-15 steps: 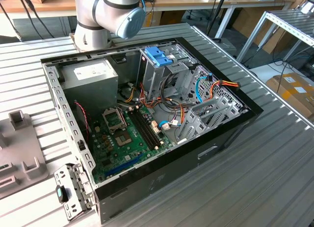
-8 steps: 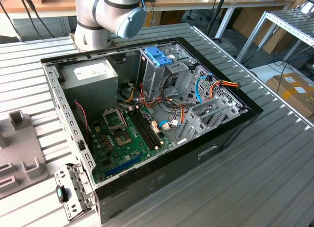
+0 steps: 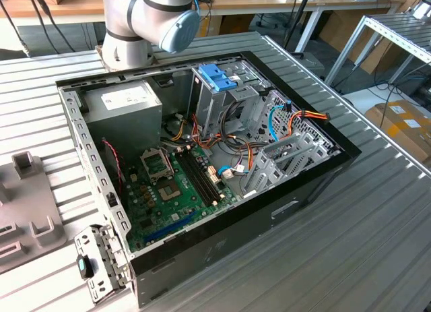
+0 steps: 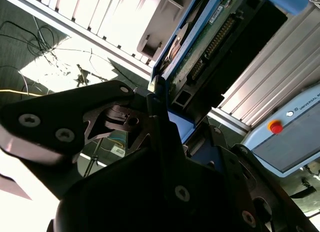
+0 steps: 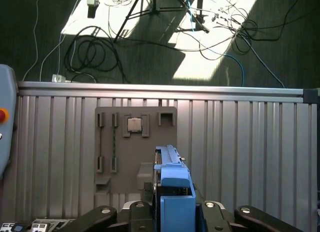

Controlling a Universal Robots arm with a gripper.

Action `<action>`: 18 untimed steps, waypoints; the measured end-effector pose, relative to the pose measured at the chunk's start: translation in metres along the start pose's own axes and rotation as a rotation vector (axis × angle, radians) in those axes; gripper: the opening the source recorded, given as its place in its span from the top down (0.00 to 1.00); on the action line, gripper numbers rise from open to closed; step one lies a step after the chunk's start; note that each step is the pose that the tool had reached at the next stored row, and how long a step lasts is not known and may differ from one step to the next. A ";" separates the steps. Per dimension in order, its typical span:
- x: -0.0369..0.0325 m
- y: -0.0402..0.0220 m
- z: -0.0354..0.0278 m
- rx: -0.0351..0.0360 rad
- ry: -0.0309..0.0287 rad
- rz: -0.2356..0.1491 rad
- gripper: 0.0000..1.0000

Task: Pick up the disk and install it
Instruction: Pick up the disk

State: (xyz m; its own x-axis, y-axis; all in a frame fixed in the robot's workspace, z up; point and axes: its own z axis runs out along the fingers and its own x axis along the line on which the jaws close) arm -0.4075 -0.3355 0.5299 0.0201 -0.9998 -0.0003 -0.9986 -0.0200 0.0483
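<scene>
The disk [image 5: 173, 184] stands on edge between my fingers in the first wrist view, its blue carrier rail facing the camera. My gripper [image 5: 173, 212] is shut on it, one black finger [image 5: 137, 212] on each side. It hangs over a grey fixture plate [image 5: 120, 162] on the ribbed table. In the second wrist view the disk [image 4: 202, 54] shows its green circuit-board side and connector, running away from the gripper [image 4: 172, 123].
An open computer case [image 3: 289, 204] lies on the ribbed metal table [image 3: 377, 244], with a motherboard, a grey power-supply box [image 3: 124, 106], cables and a light-blue latch [image 3: 217, 76] on a metal cage. A grey fixture [image 3: 27, 211] sits at the exterior view's left. A pendant with a red button [image 4: 275, 127] lies nearby.
</scene>
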 end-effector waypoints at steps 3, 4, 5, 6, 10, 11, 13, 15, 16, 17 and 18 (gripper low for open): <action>0.0001 -0.0037 -0.0001 0.0001 0.0000 0.000 0.63; 0.0001 -0.0048 -0.0002 0.0001 0.0000 0.000 0.63; 0.0001 -0.0057 -0.0002 0.0001 -0.0001 0.000 0.63; 0.0001 -0.0066 -0.0003 0.0000 0.0000 0.000 0.63; 0.0002 -0.0108 -0.0004 0.0001 0.0000 0.000 0.63; 0.0003 -0.0120 -0.0005 0.0001 0.0000 0.000 0.63; 0.0003 -0.0137 -0.0005 0.0000 -0.0001 0.000 0.63; 0.0003 -0.0161 -0.0006 0.0000 0.0000 0.000 0.63; 0.0004 -0.0176 -0.0007 0.0001 0.0000 0.000 0.63; 0.0004 -0.0191 -0.0007 0.0001 -0.0001 0.000 0.63; 0.0004 -0.0200 -0.0008 0.0001 -0.0001 0.000 0.63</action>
State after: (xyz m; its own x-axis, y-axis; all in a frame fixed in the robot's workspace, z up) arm -0.3874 -0.3355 0.5297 0.0201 -0.9998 -0.0003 -0.9986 -0.0201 0.0482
